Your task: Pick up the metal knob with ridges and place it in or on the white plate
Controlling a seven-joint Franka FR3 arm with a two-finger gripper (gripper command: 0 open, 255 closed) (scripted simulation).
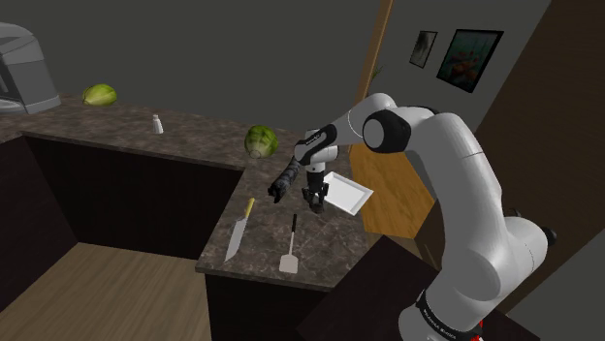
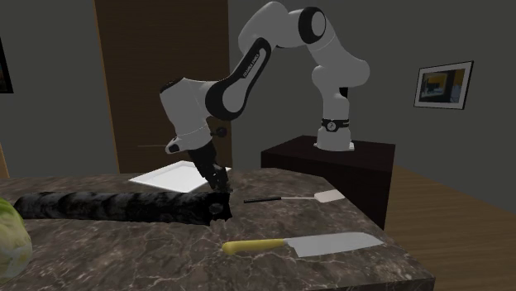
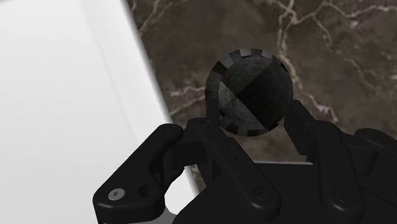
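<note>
Wrist view: knob [image 3: 249,92] clasped beside plate [image 3: 63,95].

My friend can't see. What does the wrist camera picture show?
The robot's black hand clasps the round end of a dark ridged knob between its two fingers. Beneath lies a dark marbled countertop, with a flat white plate beside the knob.

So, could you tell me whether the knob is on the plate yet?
No, the knob is over the counter, beside the plate.
</note>
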